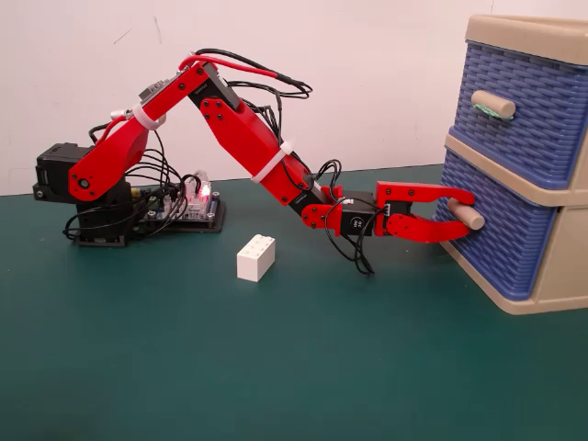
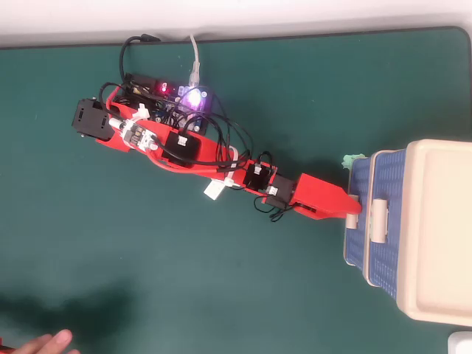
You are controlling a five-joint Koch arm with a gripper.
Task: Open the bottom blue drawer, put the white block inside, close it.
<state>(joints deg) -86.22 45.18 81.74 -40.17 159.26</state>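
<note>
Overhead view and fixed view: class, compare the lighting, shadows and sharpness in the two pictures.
Fixed view: even, soft light, faint shadows under the white block and the arm, everything sharp. Overhead view: the board's lights bloom purple and red, a dark shadow spreads in the lower left corner beside a hand at the edge, and the drawer unit's beige top looks pale, nearly washed out.

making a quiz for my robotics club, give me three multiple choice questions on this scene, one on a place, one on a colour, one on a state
1. Where is the white block?
A. in the bottom drawer
B. on the mat beside the arm
C. in the claw

2. What colour is the tape on the top drawer handle?
A. green
B. red
C. yellow

3. What is the claw doing?
A. hanging over the block
B. resting folded at the base
C. set around the bottom drawer handle

Answers: 1 B, the block sits on the green mat in the fixed view. 2 A, green shows on that handle. 3 C, one jaw is above and one below the handle.
</note>
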